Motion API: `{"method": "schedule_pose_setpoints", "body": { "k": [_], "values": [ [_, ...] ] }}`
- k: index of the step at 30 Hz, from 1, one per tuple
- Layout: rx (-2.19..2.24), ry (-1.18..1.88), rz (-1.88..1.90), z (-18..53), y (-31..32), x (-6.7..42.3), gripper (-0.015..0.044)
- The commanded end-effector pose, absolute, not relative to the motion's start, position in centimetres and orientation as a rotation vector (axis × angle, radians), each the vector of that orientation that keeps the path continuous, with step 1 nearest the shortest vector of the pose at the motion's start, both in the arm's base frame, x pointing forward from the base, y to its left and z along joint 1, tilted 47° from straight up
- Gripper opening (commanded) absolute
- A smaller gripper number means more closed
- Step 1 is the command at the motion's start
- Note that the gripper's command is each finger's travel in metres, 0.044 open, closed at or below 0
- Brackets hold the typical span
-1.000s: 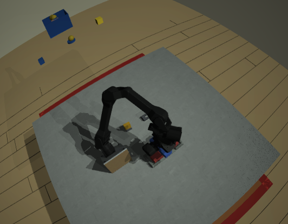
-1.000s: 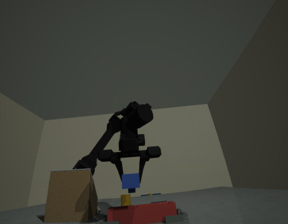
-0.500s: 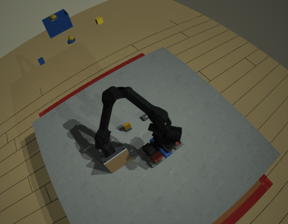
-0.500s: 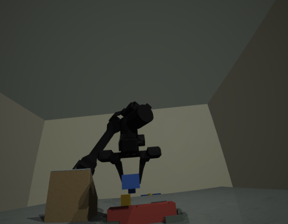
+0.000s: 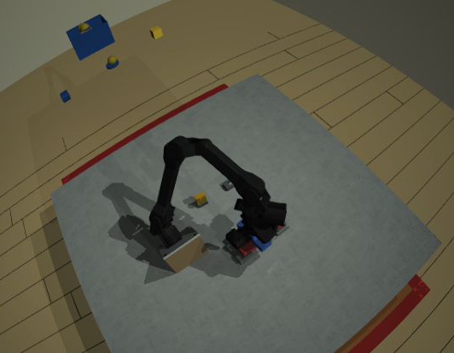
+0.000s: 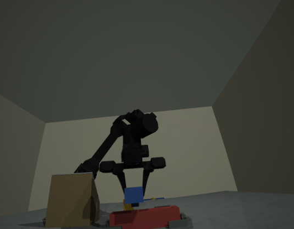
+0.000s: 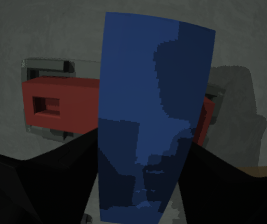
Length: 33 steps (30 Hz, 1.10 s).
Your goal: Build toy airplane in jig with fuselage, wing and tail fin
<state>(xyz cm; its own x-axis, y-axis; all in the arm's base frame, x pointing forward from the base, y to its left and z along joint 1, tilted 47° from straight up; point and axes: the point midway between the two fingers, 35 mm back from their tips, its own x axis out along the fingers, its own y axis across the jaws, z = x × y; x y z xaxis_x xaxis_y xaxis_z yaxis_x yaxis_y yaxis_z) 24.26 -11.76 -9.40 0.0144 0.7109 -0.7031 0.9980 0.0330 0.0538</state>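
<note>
My gripper (image 5: 258,235) (image 6: 134,190) (image 7: 140,136) is shut on the blue wing (image 5: 261,244) (image 6: 134,194) (image 7: 150,116) and holds it flat, pointing straight down. The wing hangs just over the red fuselage (image 5: 247,250) (image 6: 145,217) (image 7: 60,103), which lies in the grey jig (image 6: 177,223) (image 7: 44,66). I cannot tell whether the wing's tab touches the socket. A rectangular socket shows on the fuselage's left end in the wrist view. The yellow tail fin (image 5: 200,199) (image 6: 127,206) lies on the mat, apart from the jig toward the arm's base.
A brown box (image 5: 185,255) (image 6: 70,199) sits at the arm's base, close left of the jig. A small grey piece (image 5: 226,185) lies on the grey mat (image 5: 333,205) behind the gripper. A blue bin (image 5: 90,37) and small blocks lie far off on the wooden floor.
</note>
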Motion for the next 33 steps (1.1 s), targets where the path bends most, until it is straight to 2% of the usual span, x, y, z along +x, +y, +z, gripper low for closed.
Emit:
{"method": "schedule_pose_setpoints", "body": {
  "k": [1, 12, 13, 17, 22, 33],
  "values": [
    [1.741, 1.758, -0.66, -9.95, -11.04, 24.16, 0.0197],
    [1.741, 1.759, -0.66, -10.53, -10.41, 24.13, 0.0197],
    [1.734, 1.758, -0.657, -10.43, -10.6, 24.16, 0.021],
    [1.734, 1.758, -0.657, -10.43, -10.6, 24.16, 0.0183],
    [1.734, 1.758, -0.657, -10.43, -10.6, 24.16, 0.0052],
    [1.734, 1.758, -0.657, -10.43, -10.6, 24.16, 0.0341]
  ]
}}
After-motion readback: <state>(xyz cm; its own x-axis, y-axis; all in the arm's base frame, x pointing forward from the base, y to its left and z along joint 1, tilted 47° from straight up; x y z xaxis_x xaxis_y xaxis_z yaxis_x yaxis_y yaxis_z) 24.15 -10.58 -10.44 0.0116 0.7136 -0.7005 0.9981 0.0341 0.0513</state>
